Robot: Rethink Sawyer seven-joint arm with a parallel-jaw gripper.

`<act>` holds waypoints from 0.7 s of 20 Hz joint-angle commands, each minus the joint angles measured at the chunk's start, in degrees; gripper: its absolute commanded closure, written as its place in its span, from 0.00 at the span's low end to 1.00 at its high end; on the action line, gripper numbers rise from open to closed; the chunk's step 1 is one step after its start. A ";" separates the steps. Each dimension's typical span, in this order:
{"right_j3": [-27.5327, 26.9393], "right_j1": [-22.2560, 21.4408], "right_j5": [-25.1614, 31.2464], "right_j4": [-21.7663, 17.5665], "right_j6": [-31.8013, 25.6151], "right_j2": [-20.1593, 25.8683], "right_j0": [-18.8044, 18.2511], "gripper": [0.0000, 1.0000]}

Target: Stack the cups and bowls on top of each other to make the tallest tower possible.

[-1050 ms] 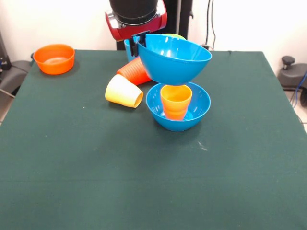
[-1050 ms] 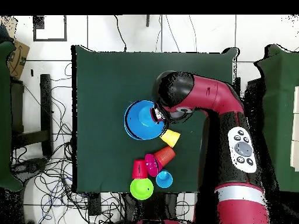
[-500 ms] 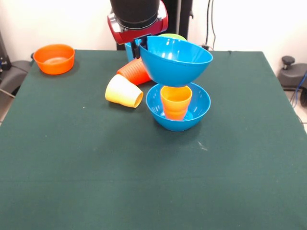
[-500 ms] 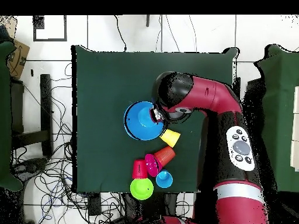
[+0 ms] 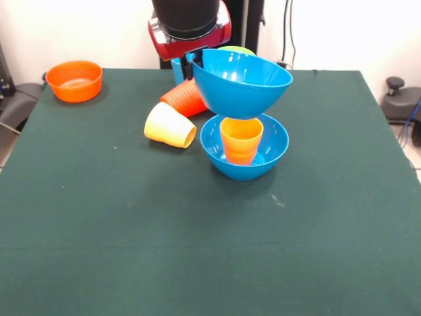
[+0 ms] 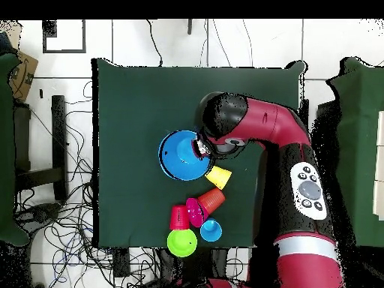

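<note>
Apparently pinched, glossy round blue bowl, gripper

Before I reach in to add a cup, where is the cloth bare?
The whole near half, in front of the lower blue bowl, is bare, as is the right side. It is crowded behind: pale yellow cup, orange cup and the held blue bowl.

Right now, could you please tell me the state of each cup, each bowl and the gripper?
gripper: shut on the upper blue bowl's rim
upper blue bowl: lifted, tilted, above the yellow-orange cup
lower blue bowl: upright on table
yellow-orange cup: upright inside lower blue bowl
pale yellow cup: on its side
orange cup: on its side
orange bowl: upright, empty
</note>
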 commanded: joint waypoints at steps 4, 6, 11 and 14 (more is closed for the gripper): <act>4.27 1.53 -4.96 1.21 9.72 1.39 1.23 1.00; 4.50 1.59 -5.63 1.10 9.89 1.33 1.32 1.00; 3.35 2.67 -7.02 0.67 10.85 1.06 1.72 1.00; 3.07 3.14 -7.84 0.49 11.13 0.86 1.97 1.00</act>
